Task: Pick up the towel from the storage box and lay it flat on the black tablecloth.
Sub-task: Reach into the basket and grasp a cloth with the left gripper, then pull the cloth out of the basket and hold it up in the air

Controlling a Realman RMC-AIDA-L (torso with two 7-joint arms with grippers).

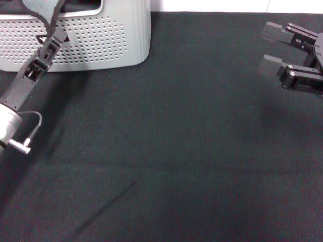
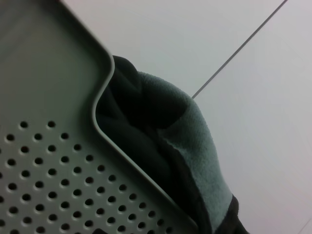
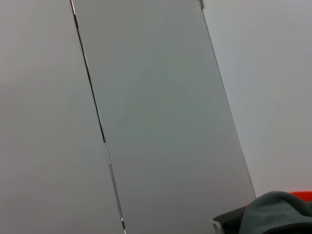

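Note:
The light grey storage box (image 1: 96,40) stands at the far left of the black tablecloth (image 1: 176,151). The towel (image 1: 41,9) shows its grey side and black trim, hanging over the box's front rim. My left gripper (image 1: 54,27) reaches up to that hanging edge and is closing on it, still wide open. The left wrist view shows the towel (image 2: 195,131) draped over the box's rim (image 2: 97,97). My right gripper (image 1: 275,48) is open and empty above the cloth's far right. The towel's yellow side is hidden.
The tablecloth covers the whole table from the box to the near edge. The right wrist view shows a pale wall, with the towel (image 3: 278,209) and a bit of something orange (image 3: 303,195) in one corner.

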